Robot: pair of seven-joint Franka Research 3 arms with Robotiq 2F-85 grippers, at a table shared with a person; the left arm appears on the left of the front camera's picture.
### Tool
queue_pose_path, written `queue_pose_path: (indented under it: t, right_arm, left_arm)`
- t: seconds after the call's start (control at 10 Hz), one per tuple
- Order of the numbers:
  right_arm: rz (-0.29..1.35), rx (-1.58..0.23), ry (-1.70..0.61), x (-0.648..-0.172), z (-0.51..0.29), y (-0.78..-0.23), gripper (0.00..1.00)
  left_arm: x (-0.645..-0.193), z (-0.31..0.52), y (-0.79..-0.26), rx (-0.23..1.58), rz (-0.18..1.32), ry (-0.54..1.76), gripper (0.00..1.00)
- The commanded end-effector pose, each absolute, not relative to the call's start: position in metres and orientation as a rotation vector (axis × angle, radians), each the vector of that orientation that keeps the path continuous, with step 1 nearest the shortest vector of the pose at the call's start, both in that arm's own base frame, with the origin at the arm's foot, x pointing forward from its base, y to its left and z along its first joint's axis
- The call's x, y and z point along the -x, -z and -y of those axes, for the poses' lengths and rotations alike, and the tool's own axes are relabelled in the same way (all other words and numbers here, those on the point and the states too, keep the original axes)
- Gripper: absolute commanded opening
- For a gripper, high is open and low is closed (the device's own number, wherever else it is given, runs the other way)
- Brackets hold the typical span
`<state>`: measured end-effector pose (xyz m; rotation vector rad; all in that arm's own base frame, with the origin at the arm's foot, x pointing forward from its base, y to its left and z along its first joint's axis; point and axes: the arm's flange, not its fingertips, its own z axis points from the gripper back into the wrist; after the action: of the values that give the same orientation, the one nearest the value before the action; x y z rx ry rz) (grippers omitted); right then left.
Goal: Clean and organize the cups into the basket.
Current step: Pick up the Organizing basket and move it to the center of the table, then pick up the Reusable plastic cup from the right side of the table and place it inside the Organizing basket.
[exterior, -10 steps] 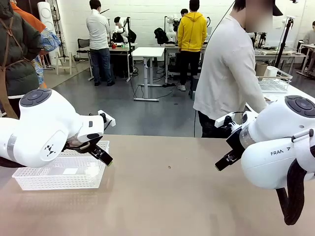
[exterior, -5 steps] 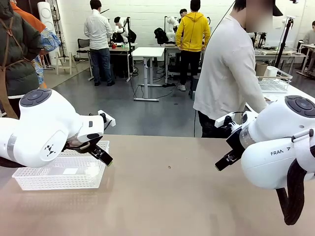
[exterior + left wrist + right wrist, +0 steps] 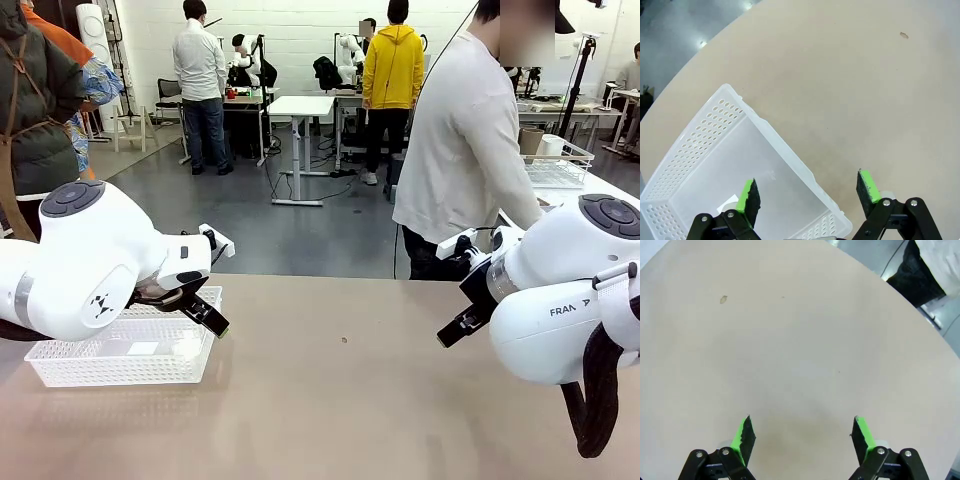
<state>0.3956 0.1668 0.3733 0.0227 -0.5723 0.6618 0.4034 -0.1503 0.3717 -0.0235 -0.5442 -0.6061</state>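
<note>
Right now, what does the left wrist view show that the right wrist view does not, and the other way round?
Left wrist view: the white lattice basket, with the open left pincer above its long rim, one green pad over the inside and the other over the table beside it.
Right wrist view: a person's dark trousers past the table's edge, and the open right pincer over bare tabletop.
Both: the tan table, a small dark speck on it, and a pincer with green pads standing wide apart, holding nothing.

Grey floor (image 3: 250, 220), white wall (image 3: 290, 30) — white desks (image 3: 300, 105) beyond the tan table (image 3: 330, 420).
</note>
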Motion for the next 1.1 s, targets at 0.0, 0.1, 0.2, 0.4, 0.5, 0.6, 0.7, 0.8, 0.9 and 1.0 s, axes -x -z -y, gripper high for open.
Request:
queue_pose_path:
  t: [0.0, 0.1, 0.2, 0.4, 0.5, 0.6, 0.7, 0.8, 0.9, 1.0]
  right_arm:
    - [0.572, -0.023, -0.662, -0.396, -0.167, -0.373, 1.00]
    - [0.647, -0.002, -0.679, -0.378, -0.163, -0.395, 1.00]
    - [0.696, 0.025, -0.661, -0.356, -0.154, -0.423, 1.00]
    - [0.655, 0.023, -0.648, -0.305, -0.134, -0.455, 1.00]
    - [0.628, 0.041, -0.674, -0.272, -0.125, -0.466, 1.00]
    - [0.576, 0.042, -0.704, -0.232, -0.116, -0.476, 1.00]
    - [0.525, 0.029, -0.733, -0.199, -0.108, -0.478, 1.00]
    - [0.487, 0.027, -0.752, -0.171, -0.103, -0.476, 1.00]
    - [0.497, 0.017, -0.737, -0.157, -0.097, -0.471, 1.00]
    - [0.524, 0.014, -0.708, -0.161, -0.092, -0.466, 1.00]
  left_arm:
    - [-0.403, 0.150, -0.372, 0.023, 0.544, 0.606, 1.00]
    - [-0.397, 0.145, -0.384, 0.033, 0.516, 0.608, 1.00]
    - [-0.379, 0.136, -0.415, 0.060, 0.530, 0.622, 1.00]
    - [-0.332, 0.121, -0.456, 0.030, 0.557, 0.673, 1.00]
    - [-0.309, 0.115, -0.466, 0.014, 0.573, 0.691, 1.00]
    - [-0.287, 0.108, -0.472, -0.013, 0.588, 0.705, 1.00]
    - [-0.271, 0.102, -0.475, -0.009, 0.576, 0.726, 1.00]
    - [-0.257, 0.097, -0.475, -0.011, 0.555, 0.749, 1.00]
    - [-0.244, 0.096, -0.472, 0.001, 0.533, 0.780, 1.00]
    - [-0.240, 0.098, -0.467, -0.023, 0.541, 0.799, 1.00]
